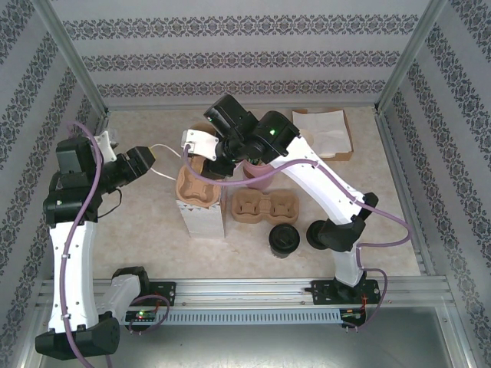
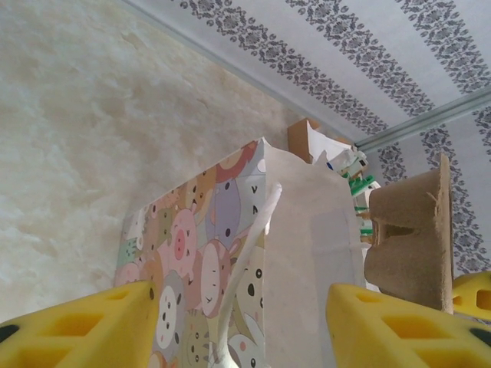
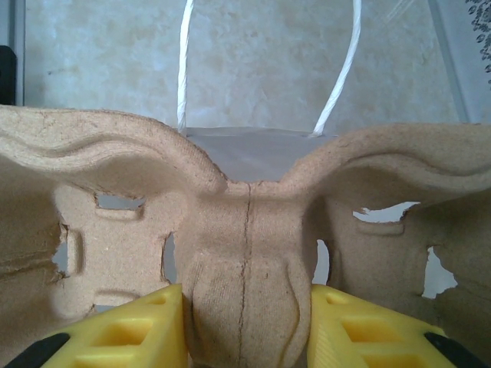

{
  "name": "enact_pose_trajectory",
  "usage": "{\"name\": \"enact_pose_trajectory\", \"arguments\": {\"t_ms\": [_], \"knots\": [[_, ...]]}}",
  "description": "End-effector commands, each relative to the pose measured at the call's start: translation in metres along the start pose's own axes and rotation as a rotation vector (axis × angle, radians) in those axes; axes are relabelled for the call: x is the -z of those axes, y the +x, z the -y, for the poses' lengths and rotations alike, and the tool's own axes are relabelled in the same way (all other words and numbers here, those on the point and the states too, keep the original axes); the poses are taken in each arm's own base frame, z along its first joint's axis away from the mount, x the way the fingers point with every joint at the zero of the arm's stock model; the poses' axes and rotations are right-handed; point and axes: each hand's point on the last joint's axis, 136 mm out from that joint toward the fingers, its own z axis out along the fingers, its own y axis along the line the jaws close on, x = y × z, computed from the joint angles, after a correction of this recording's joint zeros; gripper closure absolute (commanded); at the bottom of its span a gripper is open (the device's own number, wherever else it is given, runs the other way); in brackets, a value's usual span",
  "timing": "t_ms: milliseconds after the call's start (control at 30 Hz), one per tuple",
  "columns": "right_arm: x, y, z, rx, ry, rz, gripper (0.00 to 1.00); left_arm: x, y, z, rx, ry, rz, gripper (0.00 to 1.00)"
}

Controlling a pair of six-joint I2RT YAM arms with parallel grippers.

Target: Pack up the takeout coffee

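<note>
The carrier [image 1: 196,182] sits atop the bag [image 1: 201,220] (takeout coffee [image 1: 282,240] to its right).

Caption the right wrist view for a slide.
Right gripper clamps the pulp cup carrier by its central ridge, the white-handled bag just beyond.

Arm shells [image 1: 65,268]: white, rounded.
Joints [image 1: 337,234]: black housings.
Cables [image 1: 400,222]: purple, strung along both arms.
Fingers [image 3: 130,333]: yellow, with hollow pockets.
Bases [image 1: 134,280]: black blocks.
Right wrist light [image 1: 271,129]: green, possibly a status lamp.
</note>
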Motion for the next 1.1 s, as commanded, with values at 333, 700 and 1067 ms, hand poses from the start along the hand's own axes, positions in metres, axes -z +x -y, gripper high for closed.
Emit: {"name": "enact_pose_trajectory", "arguments": {"t_ms": [333, 700, 1067], "knots": [[-0.024, 0.001, 0.013, 0.069, 0.044, -0.049, 0.59, -0.008, 0.017, 0.006, -0.013, 0.047, -0.093, 0.47], [-0.035, 0.018, 0.013, 0.065, 0.031, -0.132, 0.59, -0.011, 0.018, 0.004, -0.011, 0.048, -0.1, 0.49], [-0.029, 0.002, 0.035, 0.071, 0.118, -0.067, 0.59, -0.017, 0.02, -0.001, 0.005, 0.042, -0.111, 0.5]]}}
